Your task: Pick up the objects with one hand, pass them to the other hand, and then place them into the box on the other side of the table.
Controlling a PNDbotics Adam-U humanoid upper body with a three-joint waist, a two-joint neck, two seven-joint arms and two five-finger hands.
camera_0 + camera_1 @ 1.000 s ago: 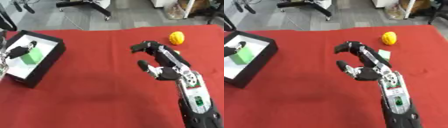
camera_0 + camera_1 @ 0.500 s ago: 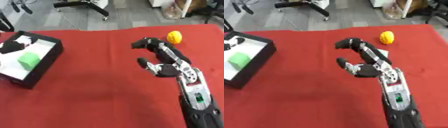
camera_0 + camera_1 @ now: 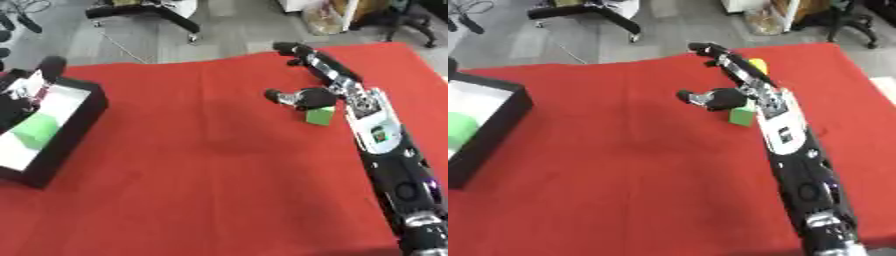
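My right hand reaches out over the red table, open, with straight fingers pointing toward the far edge and the thumb spread to the left. A green cube sits on the cloth just below the palm, beside the thumb and not held. A yellow ball peeks out from behind the fingers. At the left stands the black box with a white inside, and a green block lies in it. My left hand hovers over the box's far end, open, holding nothing.
Red cloth covers the table, with wide bare room in the middle and front. Beyond the far edge is grey floor with an office chair base and a bag.
The whole picture has shifted, so the camera moved. My left hand has moved higher; the green block still lies in the box. My right hand has stretched farther forward; a green cube now shows below it.
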